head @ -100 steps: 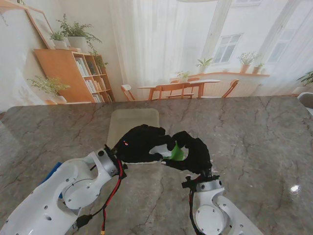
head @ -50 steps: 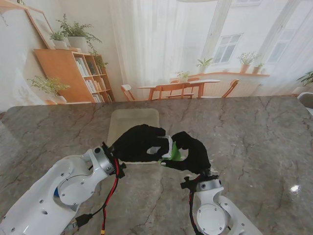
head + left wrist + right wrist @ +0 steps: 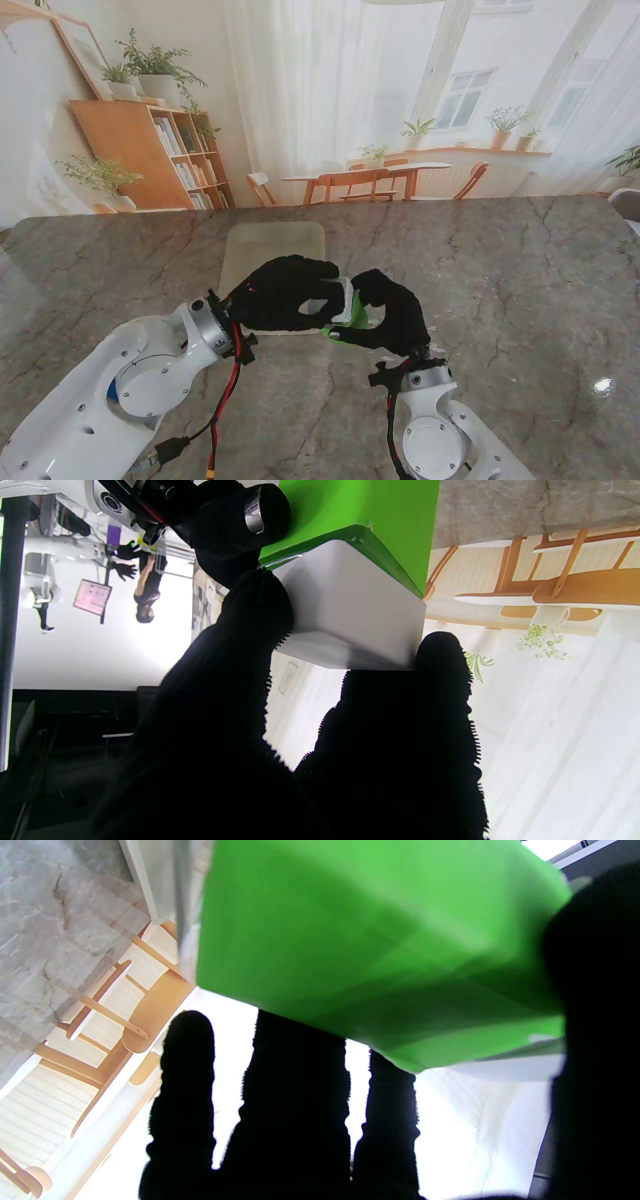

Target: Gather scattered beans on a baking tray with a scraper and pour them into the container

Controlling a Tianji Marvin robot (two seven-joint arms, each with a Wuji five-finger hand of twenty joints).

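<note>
A green box with a white block partly inside it is held off the table between my two black-gloved hands. My left hand [image 3: 285, 293] pinches the white block [image 3: 350, 610] between thumb and fingers [image 3: 440, 705]. My right hand [image 3: 395, 310] grips the green box [image 3: 375, 950], thumb on one side and fingers [image 3: 295, 1100] on the other. The pale baking tray [image 3: 270, 245] lies just beyond the hands, its near end hidden by the left hand. I cannot make out any beans, and no container shows.
The grey marble table [image 3: 520, 280] stretches to both sides and runs on past the tray. A small blue object [image 3: 115, 392] peeks out under my left forearm near the table's front left.
My left hand has barely moved and still holds the white block, which shows between the hands. The left elbow swung outward. The right hand stayed almost still.
</note>
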